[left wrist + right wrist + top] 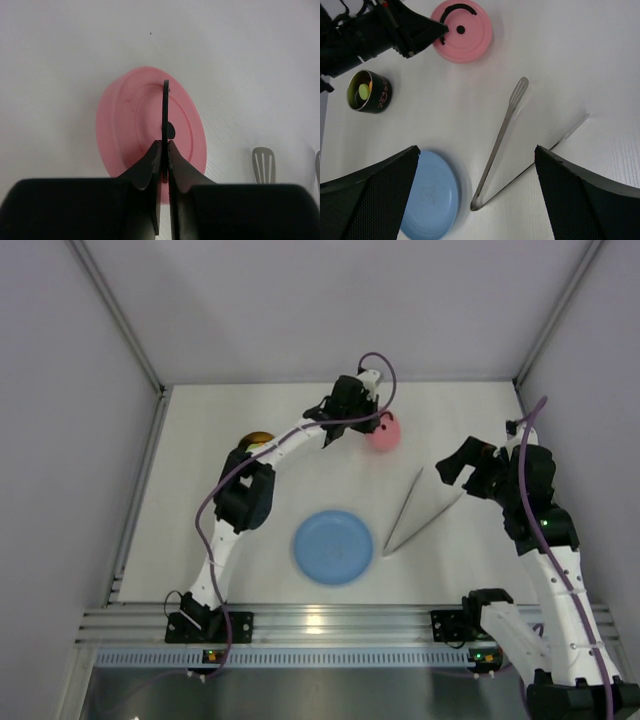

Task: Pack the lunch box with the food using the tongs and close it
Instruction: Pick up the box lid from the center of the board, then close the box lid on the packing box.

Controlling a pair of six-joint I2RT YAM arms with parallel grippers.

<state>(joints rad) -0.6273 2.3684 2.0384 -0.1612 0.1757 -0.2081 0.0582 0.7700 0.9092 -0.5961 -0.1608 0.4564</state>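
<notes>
Top external view, left to right: lunch box [256, 439] sits mid-left on the worktop [470, 560], half hidden behind the left arm [290, 443] and uncovered. The right wrist view shows it upright, with a dark wall and a steel rim. Food [364, 91] is inside, a yellow-green piece with an orange bit beside it. Left jaws are right of the box toward the far side, pinched together on the thin dark handle [165, 100] of the pink lid [386, 433]. The lid is held up off the worktop, well apart from the lunch box. Blue plate [333, 547] lies near the front centre. Tongs [421, 508] lie flat just right of the plate, joined end nearest it but not touching, the two arms spreading toward the far right. Right arm [560, 570] reaches in from the right. Right jaws hang above the worktop beside the tongs' tips, spread wide, gripping nothing.
</notes>
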